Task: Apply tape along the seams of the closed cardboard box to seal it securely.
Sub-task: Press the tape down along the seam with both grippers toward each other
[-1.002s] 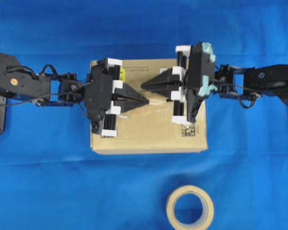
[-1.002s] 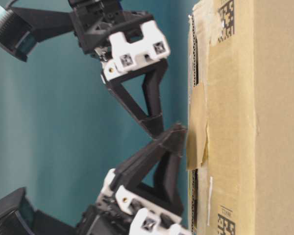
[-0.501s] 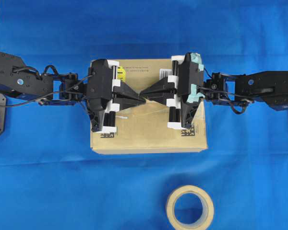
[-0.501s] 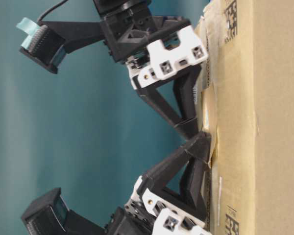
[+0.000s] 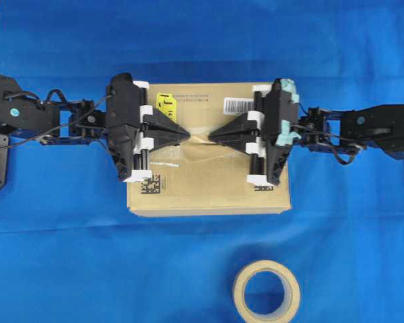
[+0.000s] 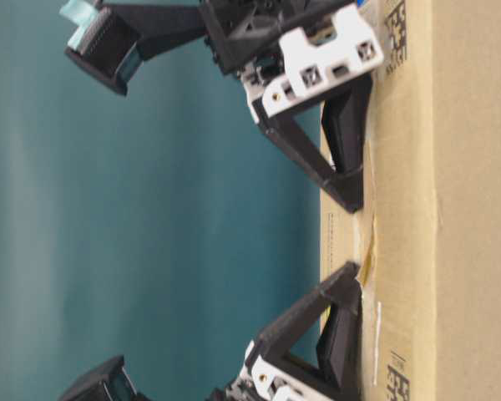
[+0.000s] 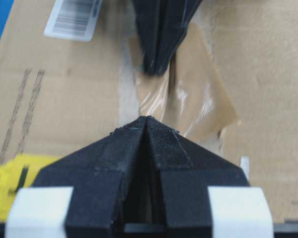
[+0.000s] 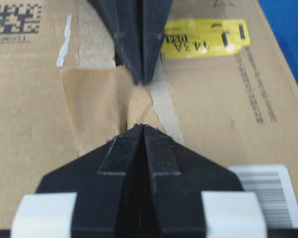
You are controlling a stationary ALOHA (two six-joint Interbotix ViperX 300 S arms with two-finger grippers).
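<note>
The brown cardboard box (image 5: 209, 188) lies flat with its yellow sticker (image 5: 165, 102) and barcode label (image 5: 237, 104) on top. A tan tape strip (image 5: 199, 142) lies wrinkled across the middle of the top, over the seam (image 7: 127, 84) with its pale old tape. My left gripper (image 5: 187, 136) is shut, its tip on the strip's left end. My right gripper (image 5: 211, 136) is shut, its tip on the strip's right end. The tips face each other a short gap apart. The strip also shows in the left wrist view (image 7: 198, 104) and the right wrist view (image 8: 94, 104).
The beige tape roll (image 5: 266, 291) lies on the blue cloth (image 5: 67, 256) in front of the box. A data-matrix code (image 5: 151, 185) shows near the box's front left. From table level, both grippers (image 6: 355, 205) (image 6: 351, 271) touch the box top (image 6: 434, 209).
One second ago both grippers were lifted off the box. They came down, tips meeting at the centre, and have now slid apart along the seam over the tape strip.
</note>
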